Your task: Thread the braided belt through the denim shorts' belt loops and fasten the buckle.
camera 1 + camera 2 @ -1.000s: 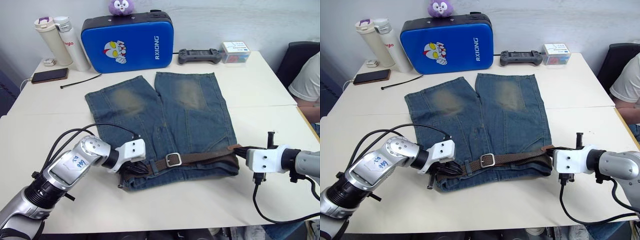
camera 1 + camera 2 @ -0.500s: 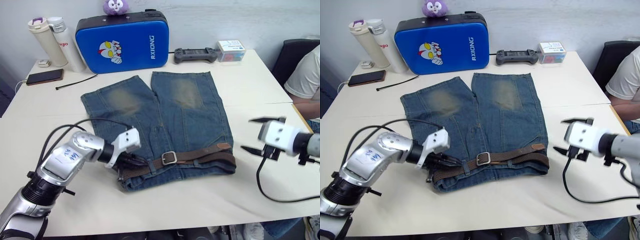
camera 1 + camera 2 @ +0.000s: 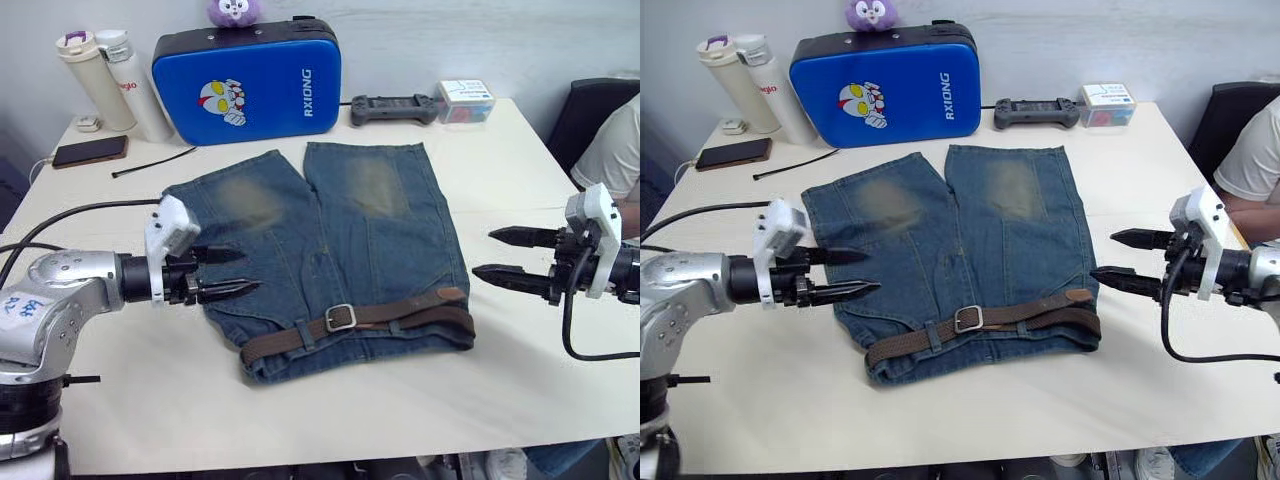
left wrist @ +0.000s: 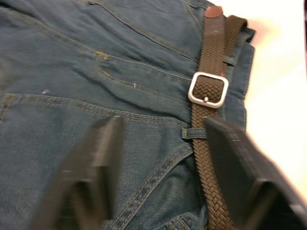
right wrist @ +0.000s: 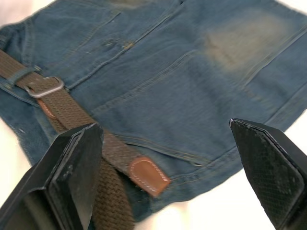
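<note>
The denim shorts (image 3: pixel 330 225) lie flat on the white table (image 3: pixel 420 400), waistband nearest me. The braided belt (image 3: pixel 390 315) runs along the waistband under the belt loops (image 4: pixel 194 133). Its silver buckle (image 3: pixel 341 318) sits closed near the middle, and the tan tip (image 3: pixel 448 294) lies at the right end. My left gripper (image 3: pixel 247 270) hovers open over the shorts' left edge, holding nothing. My right gripper (image 3: pixel 483 252) is open just past the shorts' right edge, level with the belt tip and apart from it. In the right wrist view the tip (image 5: pixel 144 172) lies between the spread fingers (image 5: pixel 72 163).
Along the back edge stand a blue case (image 3: pixel 247 80), two bottles (image 3: pixel 100 75), a phone (image 3: pixel 88 151), a black cable tie (image 3: pixel 150 161), a game controller (image 3: pixel 400 107) and a small box (image 3: pixel 466 100). A person's sleeve (image 3: pixel 612 150) and a chair are at the right.
My left gripper let go of the belt's left end, opened and drew back to the left. My right gripper, which opened earlier, backed away to the right. The belt stays on the waistband.
</note>
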You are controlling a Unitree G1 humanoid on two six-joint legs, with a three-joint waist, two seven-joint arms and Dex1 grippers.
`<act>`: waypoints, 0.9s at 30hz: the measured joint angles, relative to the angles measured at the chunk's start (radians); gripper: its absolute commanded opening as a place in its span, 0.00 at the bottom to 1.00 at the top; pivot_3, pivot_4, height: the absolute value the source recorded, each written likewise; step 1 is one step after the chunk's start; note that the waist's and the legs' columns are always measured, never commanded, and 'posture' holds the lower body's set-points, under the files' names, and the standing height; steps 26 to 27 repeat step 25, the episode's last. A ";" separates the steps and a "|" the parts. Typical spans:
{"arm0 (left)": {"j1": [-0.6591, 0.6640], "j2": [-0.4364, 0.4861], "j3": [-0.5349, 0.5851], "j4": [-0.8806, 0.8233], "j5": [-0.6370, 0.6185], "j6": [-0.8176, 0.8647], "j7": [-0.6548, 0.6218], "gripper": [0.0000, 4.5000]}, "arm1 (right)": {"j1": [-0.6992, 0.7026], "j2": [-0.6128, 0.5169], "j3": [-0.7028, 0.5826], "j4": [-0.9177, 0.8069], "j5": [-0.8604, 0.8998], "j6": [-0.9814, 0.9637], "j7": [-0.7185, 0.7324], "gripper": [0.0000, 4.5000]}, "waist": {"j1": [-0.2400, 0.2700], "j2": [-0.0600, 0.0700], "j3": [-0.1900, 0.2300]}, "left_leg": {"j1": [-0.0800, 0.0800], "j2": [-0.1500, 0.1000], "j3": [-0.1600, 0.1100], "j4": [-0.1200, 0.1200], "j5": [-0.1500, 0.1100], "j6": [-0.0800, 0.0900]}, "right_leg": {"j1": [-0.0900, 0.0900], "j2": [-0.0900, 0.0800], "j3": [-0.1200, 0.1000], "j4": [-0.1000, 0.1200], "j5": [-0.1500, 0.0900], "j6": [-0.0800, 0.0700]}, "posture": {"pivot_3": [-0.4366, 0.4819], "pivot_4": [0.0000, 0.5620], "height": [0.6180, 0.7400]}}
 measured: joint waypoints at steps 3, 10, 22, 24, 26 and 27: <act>0.081 -0.064 0.142 -0.068 -0.080 0.024 0.070 0.99 | 0.004 0.041 0.000 0.005 0.023 0.028 -0.023 1.00 | 0.001 0.000 0.000 | 0.000 0.000 0.000 0.000 -0.001 -0.001 | 0.000 0.000 0.000 -0.001 0.000 0.000 | 0.48 0.27 1.00; 0.463 -0.274 0.252 -0.220 -0.084 -0.067 0.226 0.99 | 0.017 0.118 0.004 0.038 -0.057 -0.054 -0.123 1.00 | -0.006 0.001 -0.001 | 0.002 0.001 0.002 0.000 -0.002 0.000 | 0.001 0.001 0.001 -0.001 0.000 0.000 | 0.48 0.27 1.00; 0.604 -0.385 0.182 -0.132 0.062 -0.321 0.328 0.99 | 0.115 0.209 0.013 0.088 -0.169 -0.164 -0.234 1.00 | -0.002 0.004 -0.001 | 0.000 -0.023 -0.043 -0.015 0.015 0.000 | 0.023 -0.023 -0.045 -0.014 -0.001 0.000 | 0.48 0.27 1.00; 0.600 -0.385 0.164 -0.128 0.083 -0.354 0.336 0.99 | 0.117 0.212 0.008 0.088 -0.168 -0.163 -0.236 1.00 | -0.009 0.007 -0.002 | -0.004 -0.031 -0.056 -0.015 0.023 -0.005 | 0.021 -0.032 -0.057 -0.018 -0.002 0.002 | 0.48 0.27 1.00; 0.602 -0.386 0.148 -0.119 0.103 -0.378 0.340 0.99 | 0.126 0.212 0.007 0.089 -0.168 -0.166 -0.236 1.00 | 0.001 0.008 -0.002 | -0.003 -0.030 -0.054 -0.015 0.023 -0.005 | 0.021 -0.032 -0.054 -0.018 -0.002 0.002 | 0.48 0.27 1.00; 0.602 -0.386 0.148 -0.119 0.103 -0.378 0.340 0.99 | 0.126 0.212 0.007 0.089 -0.168 -0.166 -0.236 1.00 | 0.001 0.008 -0.002 | -0.003 -0.030 -0.054 -0.015 0.023 -0.005 | 0.021 -0.032 -0.054 -0.018 -0.002 0.002 | 0.48 0.27 1.00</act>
